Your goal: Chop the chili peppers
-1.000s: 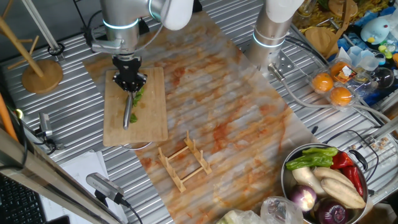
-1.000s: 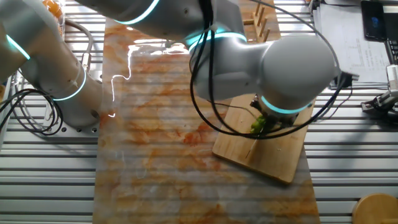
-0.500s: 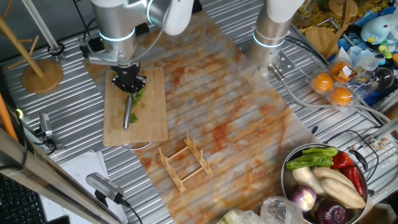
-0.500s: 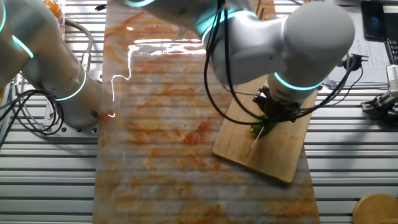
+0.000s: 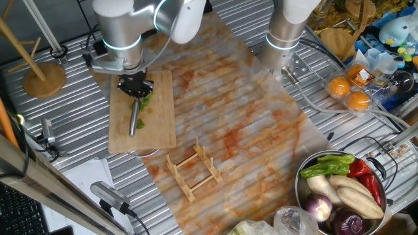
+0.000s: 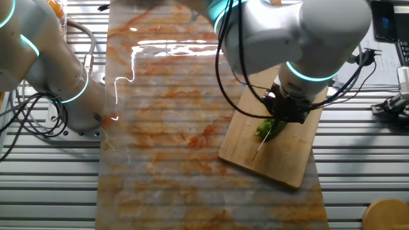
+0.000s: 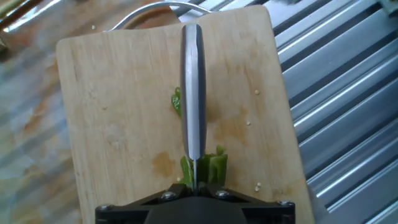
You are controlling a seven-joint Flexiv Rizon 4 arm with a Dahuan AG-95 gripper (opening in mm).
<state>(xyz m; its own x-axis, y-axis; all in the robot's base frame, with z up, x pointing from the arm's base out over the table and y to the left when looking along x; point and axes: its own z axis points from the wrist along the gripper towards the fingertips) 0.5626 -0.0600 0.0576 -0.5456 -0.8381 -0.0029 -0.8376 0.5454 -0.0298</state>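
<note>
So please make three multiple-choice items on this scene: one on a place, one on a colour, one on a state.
1. Where does the chili lie?
A. on the cutting board
B. in the metal bowl
C. on the wooden rack

2. What colour is the chili?
A. red
B. green
C. orange

3. What does the gripper hold?
A. nothing, it is open
B. an orange
C. a knife

Answers:
1 A: the green pieces rest on the board under the blade.
2 B: the hand view shows bright green flesh beside the blade.
3 C: the knife sticks out from the gripper over the board.
</note>
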